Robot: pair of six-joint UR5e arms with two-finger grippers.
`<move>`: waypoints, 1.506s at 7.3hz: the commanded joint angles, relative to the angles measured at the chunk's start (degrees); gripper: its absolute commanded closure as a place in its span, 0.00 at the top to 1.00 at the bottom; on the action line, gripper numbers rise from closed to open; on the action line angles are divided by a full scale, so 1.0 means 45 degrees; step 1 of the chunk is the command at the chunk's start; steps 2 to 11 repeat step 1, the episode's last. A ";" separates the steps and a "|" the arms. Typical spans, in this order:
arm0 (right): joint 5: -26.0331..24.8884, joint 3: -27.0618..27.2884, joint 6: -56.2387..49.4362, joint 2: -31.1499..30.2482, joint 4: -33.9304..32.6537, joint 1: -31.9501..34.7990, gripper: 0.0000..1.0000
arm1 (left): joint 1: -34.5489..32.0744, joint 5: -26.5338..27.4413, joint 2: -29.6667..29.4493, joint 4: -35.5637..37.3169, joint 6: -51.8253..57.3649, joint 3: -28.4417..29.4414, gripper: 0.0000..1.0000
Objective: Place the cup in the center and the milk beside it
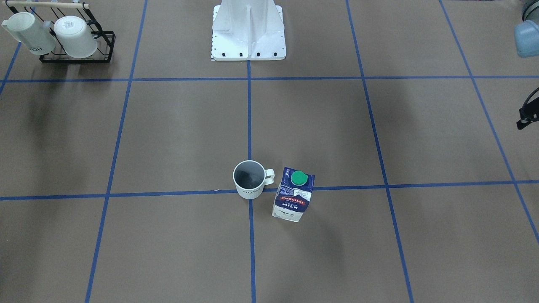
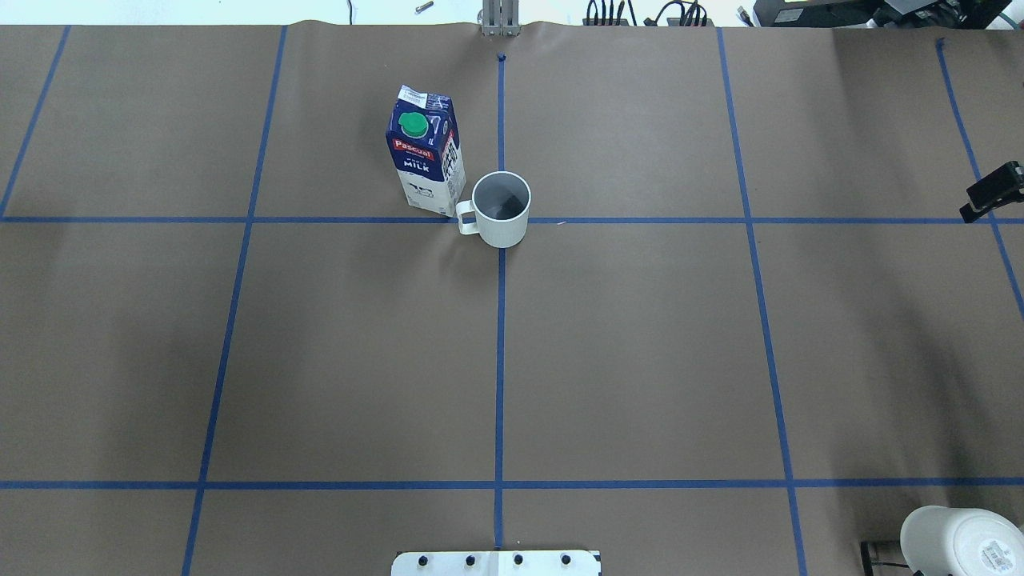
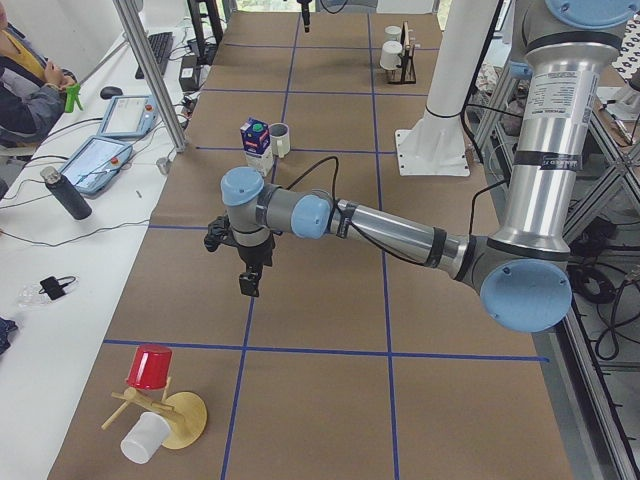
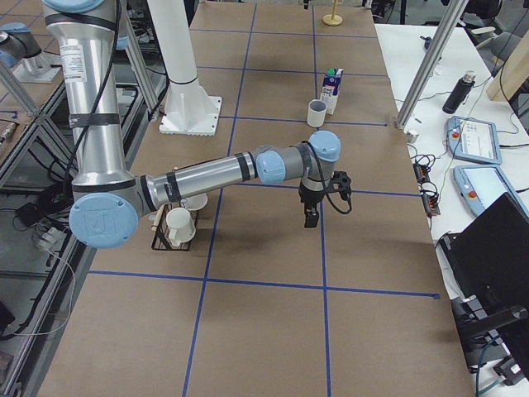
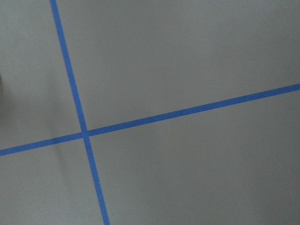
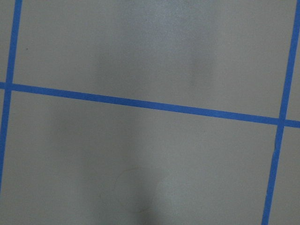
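Cup point(image 1: 249, 180) upright on centre tape crossing point(image 1: 250, 191), handle toward milk point(image 1: 293, 194). Milk upright just beside cup, robot's left side. Over table point(image 1: 168, 134), well apart from both: left gripper point(image 3: 249, 282), right gripper point(image 4: 311, 218); both wide open.

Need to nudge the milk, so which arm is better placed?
Left, probably. The milk stands on the cup's left, left of the centre tape line; the right gripper would have to reach past the cup.

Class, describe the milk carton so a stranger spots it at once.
From the white robot base, follow the blue tape line to its second crossing. A white mug sits there; the milk carton stands upright beside its handle. Only it is dark blue with a green cap.
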 commanded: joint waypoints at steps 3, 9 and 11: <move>-0.0009 0.0027 0.0007 0.0004 0.0001 0.0016 1.00 | 0.0000 -0.0005 -0.0071 0.0006 -0.0006 -0.0078 0.98; -0.0009 0.0027 0.0007 0.0004 0.0001 0.0016 1.00 | 0.0000 -0.0005 -0.0071 0.0006 -0.0006 -0.0078 0.98; -0.0009 0.0027 0.0007 0.0004 0.0001 0.0016 1.00 | 0.0000 -0.0005 -0.0071 0.0006 -0.0006 -0.0078 0.98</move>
